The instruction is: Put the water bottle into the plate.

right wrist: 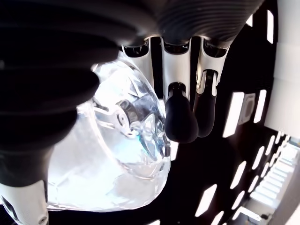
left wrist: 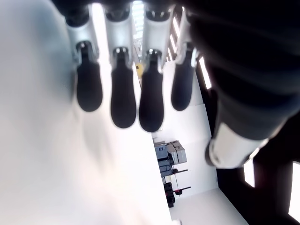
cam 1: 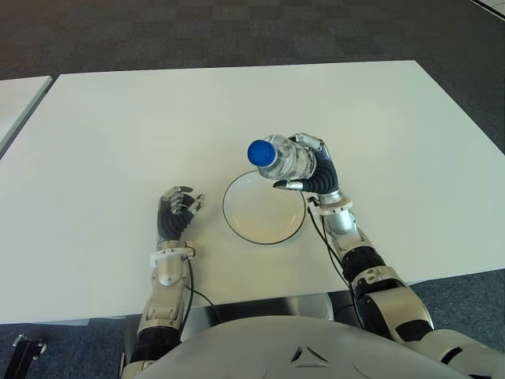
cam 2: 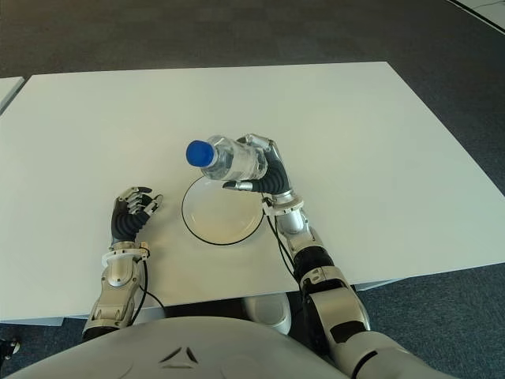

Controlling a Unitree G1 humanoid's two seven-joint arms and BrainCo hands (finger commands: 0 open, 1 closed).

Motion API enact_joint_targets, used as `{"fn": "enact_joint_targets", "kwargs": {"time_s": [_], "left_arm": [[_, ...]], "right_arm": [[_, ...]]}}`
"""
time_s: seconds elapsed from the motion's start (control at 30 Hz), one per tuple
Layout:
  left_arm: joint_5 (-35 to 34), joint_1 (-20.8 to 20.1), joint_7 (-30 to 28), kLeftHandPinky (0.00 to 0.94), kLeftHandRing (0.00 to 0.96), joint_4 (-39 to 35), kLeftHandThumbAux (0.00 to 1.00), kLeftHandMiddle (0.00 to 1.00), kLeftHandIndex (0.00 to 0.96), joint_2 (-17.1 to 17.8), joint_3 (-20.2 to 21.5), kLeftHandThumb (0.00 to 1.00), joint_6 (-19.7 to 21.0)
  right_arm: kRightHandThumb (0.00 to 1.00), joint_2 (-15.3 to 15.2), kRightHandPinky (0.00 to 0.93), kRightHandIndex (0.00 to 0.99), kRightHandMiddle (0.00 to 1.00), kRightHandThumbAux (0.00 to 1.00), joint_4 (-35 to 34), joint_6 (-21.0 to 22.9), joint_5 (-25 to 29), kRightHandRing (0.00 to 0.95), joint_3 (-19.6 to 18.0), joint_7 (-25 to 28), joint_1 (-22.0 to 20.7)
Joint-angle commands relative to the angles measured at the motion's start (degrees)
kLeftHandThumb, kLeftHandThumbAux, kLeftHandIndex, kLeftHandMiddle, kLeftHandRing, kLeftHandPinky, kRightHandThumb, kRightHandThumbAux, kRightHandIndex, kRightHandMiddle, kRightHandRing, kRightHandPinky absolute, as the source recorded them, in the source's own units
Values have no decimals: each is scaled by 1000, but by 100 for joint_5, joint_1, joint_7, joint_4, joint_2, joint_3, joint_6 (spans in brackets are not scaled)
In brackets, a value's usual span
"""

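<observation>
**Status: Bottle Grasped and Raised, Placement Pending**

I am working over the white surface (cam 1: 118,118), which is carrying the plate (cam 1: 263,235) near its front edge. The plate is sitting bare; nothing is lying in it yet.

My right hand (cam 1: 312,172) is positioned at the plate's far right rim. Its fingers (right wrist: 180,119) are clamping around the clear body of the water bottle (cam 1: 280,158), and the right wrist view is confirming the wrap. The bottle is tilting, with its blue cap (cam 1: 261,151) pointing up and toward my left, and it appears to be held clear above the far rim rather than touching the plate.

My left hand (cam 1: 175,213) is showing to the left of the plate, fingers relaxed and holding nothing.

Judged progress: the grasp is complete. Remaining steps: lowering the bottle into the plate and releasing it.
</observation>
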Motion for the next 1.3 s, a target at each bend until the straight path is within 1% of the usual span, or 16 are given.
{"fn": "enact_joint_targets", "kwargs": {"time_s": [0.03,0.07,0.13,0.2,0.3,0.37,0.47,0.57,0.63,0.77,0.97,1.17,1.3], "left_arm": [[-8,55,28,606,610,8,719,609,430,4,-4,699,3],[7,65,37,607,611,-3,719,610,430,5,-5,699,13],[25,89,45,602,612,-31,719,610,430,5,-7,699,30],[30,100,43,602,614,-40,719,611,430,6,-9,699,42],[33,122,40,604,616,-58,719,612,430,7,-13,698,44],[20,142,24,605,617,-86,719,613,430,-1,-15,698,66],[13,157,9,606,618,-120,720,615,430,-8,-20,697,108],[16,173,7,603,618,-150,720,616,430,-12,-26,697,143],[14,181,5,602,617,-171,719,616,431,-14,-29,697,171],[12,189,19,585,607,-196,719,609,431,-26,-28,697,217],[24,200,49,584,603,-212,719,606,431,-40,-27,697,235],[33,202,49,601,612,-199,719,617,431,-33,-28,698,209],[38,201,55,597,610,-185,719,618,431,-30,-23,698,180]], "right_arm": [[422,-119,377,241,183,708,-272,471,-393,273,9,-63,29],[376,-209,371,213,179,704,-367,702,-591,269,57,-39,78],[330,-371,361,182,172,666,-561,1096,-928,255,141,7,167],[310,-513,368,164,162,633,-785,1464,-1241,245,228,43,229],[298,-611,388,148,151,604,-1068,1818,-1465,239,328,58,300],[293,-736,419,137,139,586,-1236,2149,-1728,243,441,123,324],[279,-839,447,127,125,570,-1392,2498,-1935,248,569,164,346],[290,-920,511,120,121,570,-1520,2843,-2096,263,692,252,347],[297,-981,537,117,119,572,-1604,3062,-2179,269,780,354,339],[289,-1087,568,111,112,576,-1678,3390,-2270,275,948,556,293],[295,-1198,565,110,106,582,-1723,3703,-2295,277,1161,768,227],[346,-1268,508,109,103,588,-1783,3991,-2340,276,1347,984,164],[357,-1313,491,104,97,588,-1832,4138,-2386,267,1458,1055,130]]}}
